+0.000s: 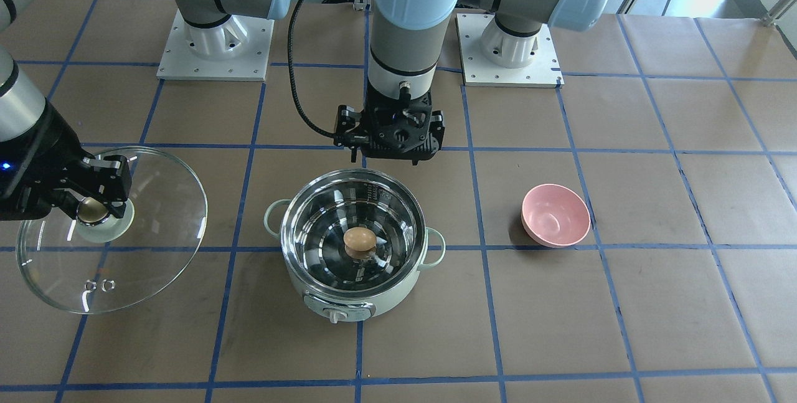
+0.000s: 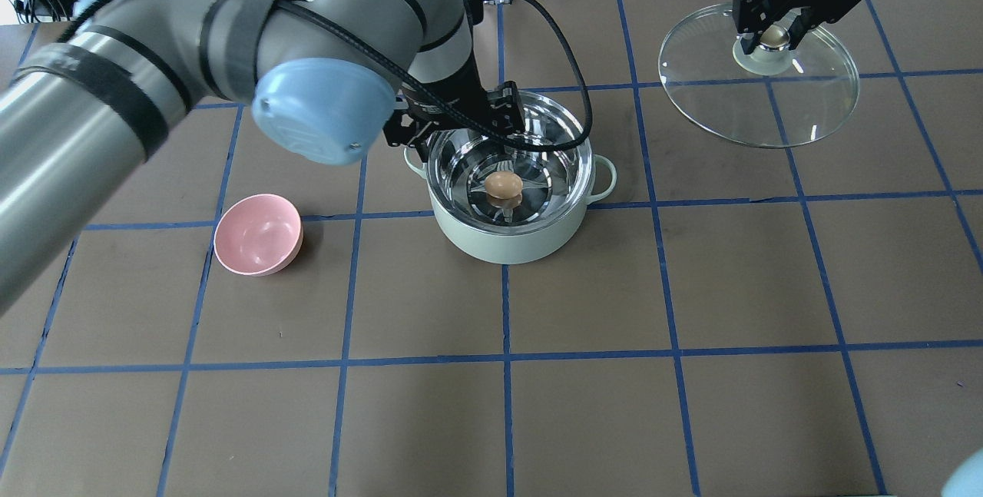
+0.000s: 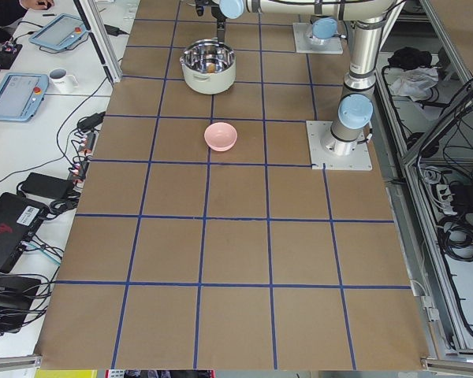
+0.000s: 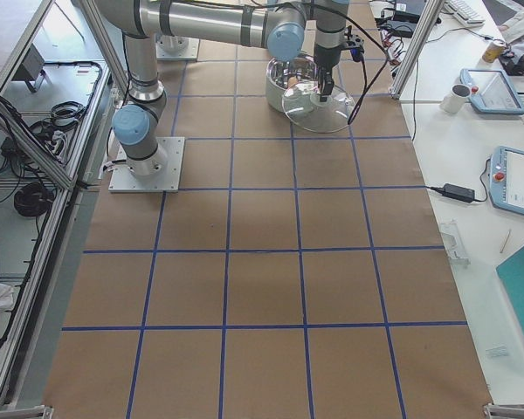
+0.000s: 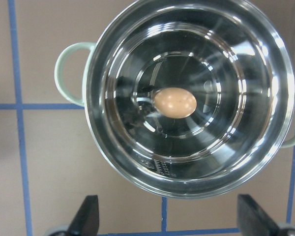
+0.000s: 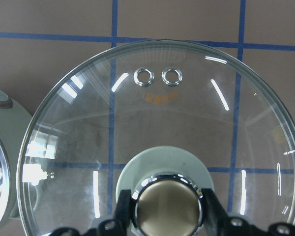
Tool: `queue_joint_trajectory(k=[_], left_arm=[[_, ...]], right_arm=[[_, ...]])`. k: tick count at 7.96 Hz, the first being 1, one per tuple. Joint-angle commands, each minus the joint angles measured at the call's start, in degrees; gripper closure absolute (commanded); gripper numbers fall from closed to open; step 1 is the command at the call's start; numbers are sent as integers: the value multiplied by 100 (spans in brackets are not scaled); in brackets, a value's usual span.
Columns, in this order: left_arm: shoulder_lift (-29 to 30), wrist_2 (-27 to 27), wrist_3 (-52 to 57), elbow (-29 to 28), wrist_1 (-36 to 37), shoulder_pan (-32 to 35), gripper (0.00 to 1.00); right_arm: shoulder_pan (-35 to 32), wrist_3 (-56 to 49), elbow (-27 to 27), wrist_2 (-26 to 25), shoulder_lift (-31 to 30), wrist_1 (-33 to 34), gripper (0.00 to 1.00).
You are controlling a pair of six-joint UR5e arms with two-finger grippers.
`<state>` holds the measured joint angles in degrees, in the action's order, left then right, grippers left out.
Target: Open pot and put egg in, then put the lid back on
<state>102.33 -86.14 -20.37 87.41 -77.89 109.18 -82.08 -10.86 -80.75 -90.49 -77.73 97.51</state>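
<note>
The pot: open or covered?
Open: the egg lies in the uncovered pot; the right gripper holds the lid aside.

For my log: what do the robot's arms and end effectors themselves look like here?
The left arm and right arm are grey tubes with pale blue joint caps. A black cable runs along the left arm, strapped down. The left end effector and right end effector are black, two-fingered.

My right gripper (image 1: pixel 96 205) holds lid (image 1: pixel 146 253) by its knob (image 1: pixel 91 210). Pot (image 1: pixel 389 298) open just forward of my left gripper (image 1: pixel 391 152), egg (image 1: pixel 359 240) inside.
</note>
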Motion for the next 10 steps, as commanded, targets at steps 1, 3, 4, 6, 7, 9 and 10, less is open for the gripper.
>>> queue_joint_trajectory(k=[1,3,4,6,7,9,10], left_arm=[[-852,106,540,-101,-1276,-773,0],[-1196,62,1059,-119,-1895,-1283,0],[-1363,53,1522,-119,-2088,-1451,0],[-1514,-436,1632,-119,-2169,-2038,0],[-1514,-482,1597,-119,-2143,-2146,0],[-1532,-456,1588,-110,-2151,-2129,0],[-1532,-430,1580,-110,-2143,-2129,0]], right_arm=[[-517,967,33,-22,4,31,100],[-1079,1873,24,-100,21,49,100],[-1395,2486,15,-101,65,197,100],[-2010,3331,6,-101,222,355,100],[-2344,3614,-2,-110,354,531,100],[-2854,4221,-20,-110,670,925,100],[-2988,4511,-20,-127,802,1128,100]])
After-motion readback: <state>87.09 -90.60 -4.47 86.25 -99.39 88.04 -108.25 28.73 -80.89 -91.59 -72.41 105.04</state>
